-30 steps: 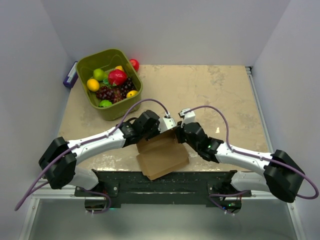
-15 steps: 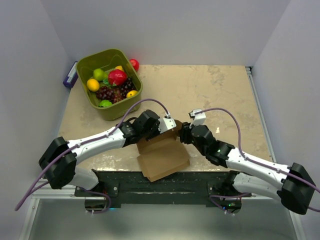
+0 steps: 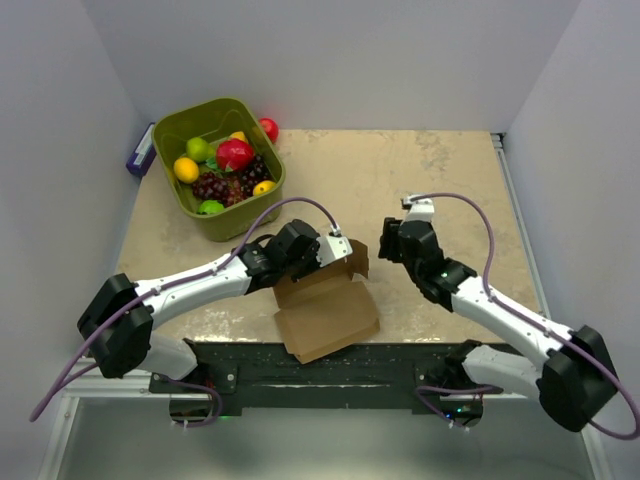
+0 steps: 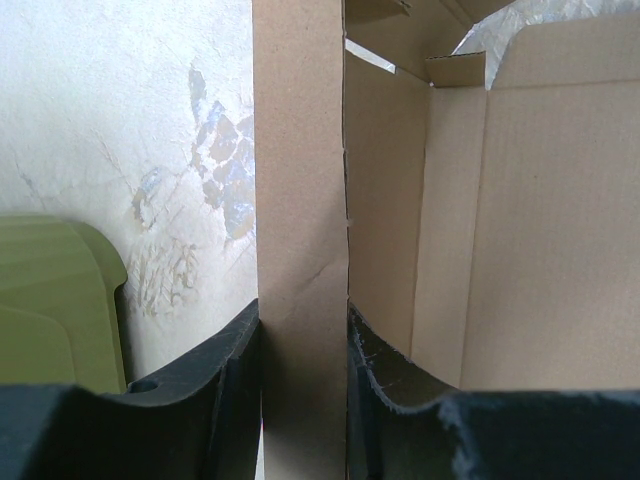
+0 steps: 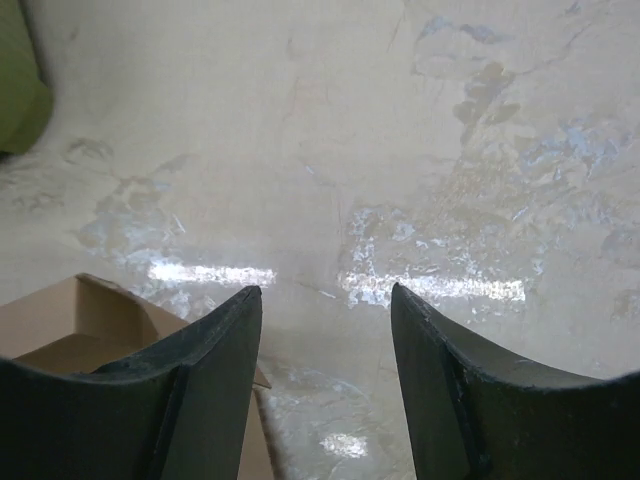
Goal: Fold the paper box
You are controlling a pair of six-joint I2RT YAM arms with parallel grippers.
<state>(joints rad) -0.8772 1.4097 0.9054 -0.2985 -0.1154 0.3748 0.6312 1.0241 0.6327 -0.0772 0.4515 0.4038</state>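
The paper box [image 3: 328, 312] lies open and half-formed to the near right of the fruit basket [image 3: 245, 218], with its long axis running away from the basket. The left gripper [image 4: 303, 340], between basket and box, is clamped on an upright cardboard panel at the box's far edge. The right gripper [image 5: 325, 310] hangs beyond the box on the side away from the basket, jaws spread, empty and clear of the cardboard. Judgement: the next fold requires the right arm to travel basket-ward.

Mottled beige table [image 3: 440, 170], plain white walls [image 3: 330, 60]
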